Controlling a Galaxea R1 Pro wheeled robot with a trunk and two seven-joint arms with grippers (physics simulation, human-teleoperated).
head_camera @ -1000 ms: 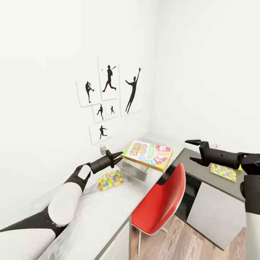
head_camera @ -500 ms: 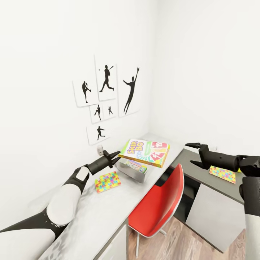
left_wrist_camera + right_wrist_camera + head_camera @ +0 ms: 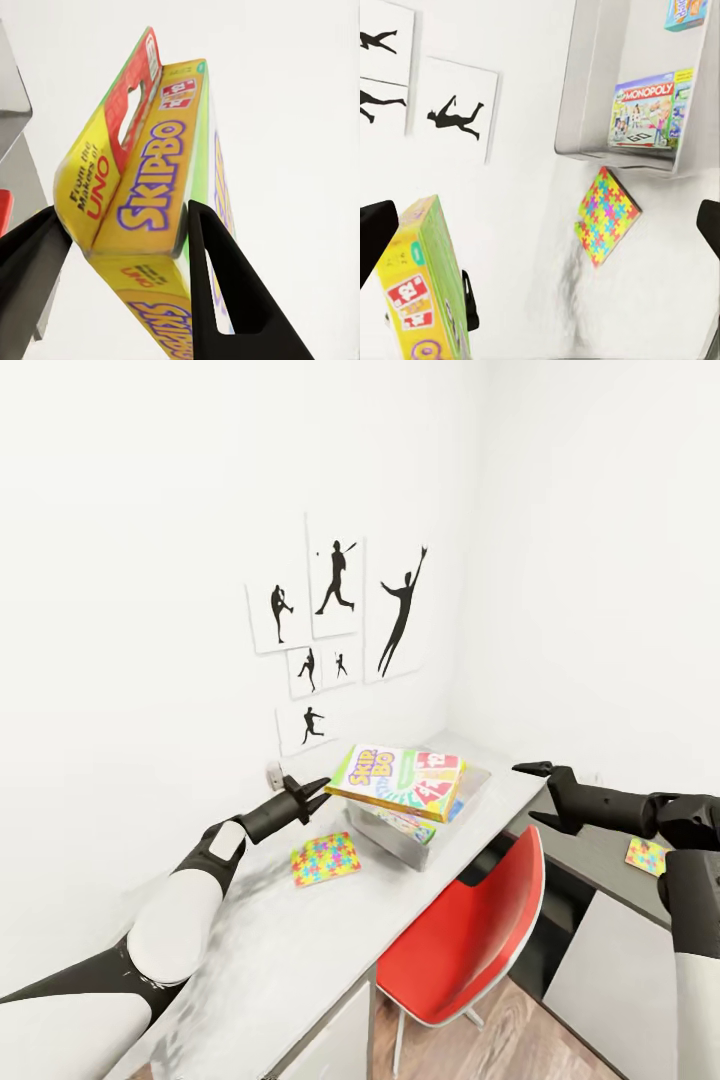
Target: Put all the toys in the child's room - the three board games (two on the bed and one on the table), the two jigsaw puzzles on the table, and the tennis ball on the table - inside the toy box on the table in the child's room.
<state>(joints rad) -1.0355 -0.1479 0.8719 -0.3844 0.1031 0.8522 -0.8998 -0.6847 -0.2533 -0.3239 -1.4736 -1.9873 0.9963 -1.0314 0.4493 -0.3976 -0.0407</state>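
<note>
Skip-Bo box (image 3: 400, 782) at frame centre, above toy box (image 3: 420, 830) on worktop (image 3: 300, 940), clamped in left gripper (image 3: 318, 792). Right gripper (image 3: 538, 794) wide open, empty. Toy box contents half hidden.

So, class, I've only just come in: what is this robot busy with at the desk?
The left gripper is shut on the Skip-Bo box and holds it in the air above the grey toy box on the pale desk. A Monopoly box already lies inside the toy box. One jigsaw puzzle sits on the desk beside it, another on the darker section. The right gripper is open and empty.
</note>
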